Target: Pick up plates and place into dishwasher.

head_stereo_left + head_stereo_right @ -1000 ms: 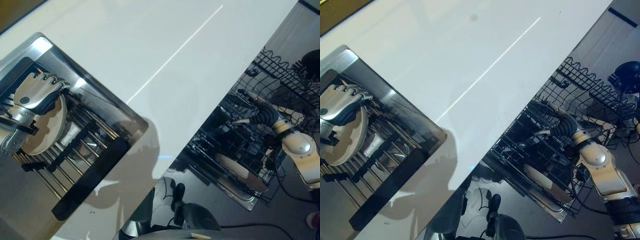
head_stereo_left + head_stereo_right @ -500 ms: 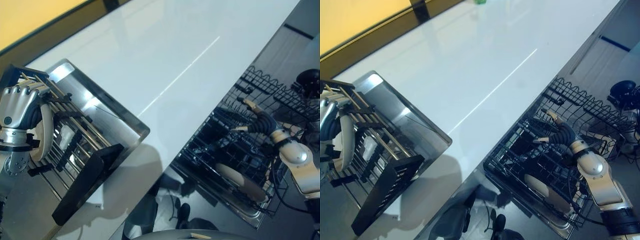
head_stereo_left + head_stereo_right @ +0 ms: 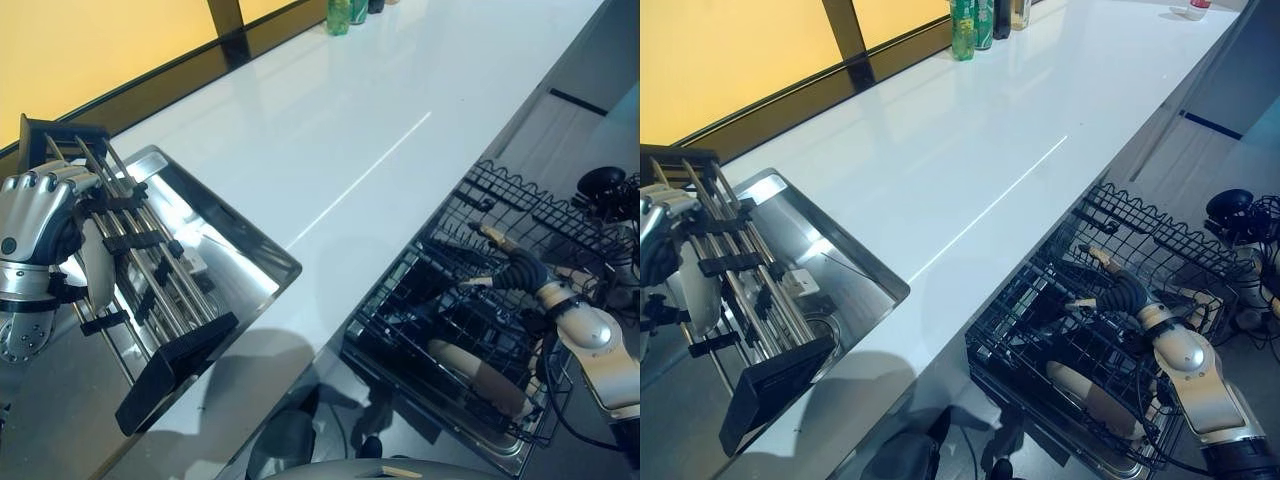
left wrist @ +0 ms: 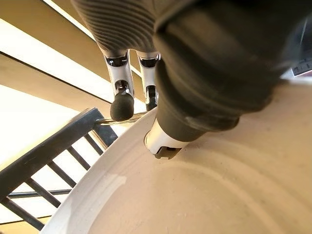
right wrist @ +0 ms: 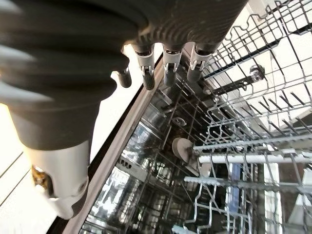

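At the left edge, the left hand (image 3: 38, 215) curls over a cream plate (image 3: 97, 272) standing in the rack (image 3: 150, 290); stiff, slippery, breakable, best gripped by its rim. Lower right, the right hand (image 3: 505, 262) hangs relaxed and empty over the dishwasher basket (image 3: 470, 200).

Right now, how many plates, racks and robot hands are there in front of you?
Plates: 2, a held plate and a loaded plate
Racks: 2, the drying rack and the dishwasher basket
Hands: 2, the left hand, fingers curled over the held plate, and the right hand, open above the basket
Total: 6
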Controlling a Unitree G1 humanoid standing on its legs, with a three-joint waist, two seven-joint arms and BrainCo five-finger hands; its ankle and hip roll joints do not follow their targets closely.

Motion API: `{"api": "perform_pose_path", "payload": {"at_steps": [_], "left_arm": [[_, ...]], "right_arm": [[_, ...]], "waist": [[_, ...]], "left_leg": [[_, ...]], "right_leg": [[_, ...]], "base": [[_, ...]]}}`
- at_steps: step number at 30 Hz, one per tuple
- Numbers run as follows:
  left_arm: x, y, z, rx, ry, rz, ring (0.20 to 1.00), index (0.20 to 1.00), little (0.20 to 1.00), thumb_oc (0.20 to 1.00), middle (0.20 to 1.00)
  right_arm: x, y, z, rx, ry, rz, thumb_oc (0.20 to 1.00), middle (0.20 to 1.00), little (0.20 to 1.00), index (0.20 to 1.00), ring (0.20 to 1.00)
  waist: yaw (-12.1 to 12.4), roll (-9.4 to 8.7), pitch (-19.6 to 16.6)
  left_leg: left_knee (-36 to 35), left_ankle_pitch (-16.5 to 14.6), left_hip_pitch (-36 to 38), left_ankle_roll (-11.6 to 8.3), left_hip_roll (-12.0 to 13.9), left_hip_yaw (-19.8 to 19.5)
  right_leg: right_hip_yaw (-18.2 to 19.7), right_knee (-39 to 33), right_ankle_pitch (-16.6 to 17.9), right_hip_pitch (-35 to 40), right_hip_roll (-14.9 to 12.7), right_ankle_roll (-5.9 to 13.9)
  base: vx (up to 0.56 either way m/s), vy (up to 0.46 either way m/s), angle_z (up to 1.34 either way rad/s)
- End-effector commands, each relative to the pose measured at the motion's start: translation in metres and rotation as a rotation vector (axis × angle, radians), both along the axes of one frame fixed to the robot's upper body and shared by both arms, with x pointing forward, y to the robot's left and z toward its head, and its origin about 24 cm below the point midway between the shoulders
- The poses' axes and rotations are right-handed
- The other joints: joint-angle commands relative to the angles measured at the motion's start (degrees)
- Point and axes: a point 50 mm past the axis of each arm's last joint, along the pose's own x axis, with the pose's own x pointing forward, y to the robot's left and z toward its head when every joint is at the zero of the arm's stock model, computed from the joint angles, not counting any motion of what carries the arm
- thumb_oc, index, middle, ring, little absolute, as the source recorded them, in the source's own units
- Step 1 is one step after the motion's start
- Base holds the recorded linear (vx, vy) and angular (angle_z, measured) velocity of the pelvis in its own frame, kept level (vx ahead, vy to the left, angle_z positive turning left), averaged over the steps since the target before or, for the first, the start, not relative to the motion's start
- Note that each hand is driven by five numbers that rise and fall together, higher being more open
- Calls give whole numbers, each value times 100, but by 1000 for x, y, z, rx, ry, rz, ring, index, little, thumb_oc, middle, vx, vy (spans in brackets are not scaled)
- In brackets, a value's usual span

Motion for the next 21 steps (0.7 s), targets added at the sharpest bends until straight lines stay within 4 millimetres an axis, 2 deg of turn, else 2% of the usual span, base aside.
{"api": "perform_pose_path", "payload": {"at_steps": [1, 13, 17, 21], "left_arm": [[-5, -23, -15, -21, 83, -159, 200, 200, 200, 200, 200], [2, -28, -29, -38, 177, -180, 200, 200, 200, 200, 200], [12, -34, -39, -28, 292, -196, 200, 200, 200, 200, 200], [27, -40, -63, -28, 484, -169, 200, 200, 200, 200, 200]], "right_arm": [[-2, 0, 21, -51, -68, 40, 1000, 1000, 1000, 1000, 1000], [-4, -9, 26, -70, -73, 35, 1000, 1000, 1000, 1000, 1000], [1, -9, 30, -73, -90, 29, 1000, 1000, 1000, 1000, 1000], [10, -3, 38, -81, -125, 49, 1000, 1000, 1000, 1000, 1000]], "waist": [[-52, 13, -448], [-153, 35, -165], [-176, 75, 59], [-277, 119, 367]], "left_leg": [[-283, 200, -213, -272, 44, -197], [-34, 177, -388, -253, 60, -61], [112, 191, -560, -259, 61, -56], [131, 238, -686, -245, 72, 0]], "right_leg": [[-191, 899, -297, -209, -348, 350], [-171, 1008, -207, -403, -418, 371], [-159, 1133, -185, -569, -434, 368], [-92, 1176, -111, -775, -439, 394]], "base": [[15, 15, -4], [17, 14, -2], [-24, 4, 0], [-92, 17, 0]]}}
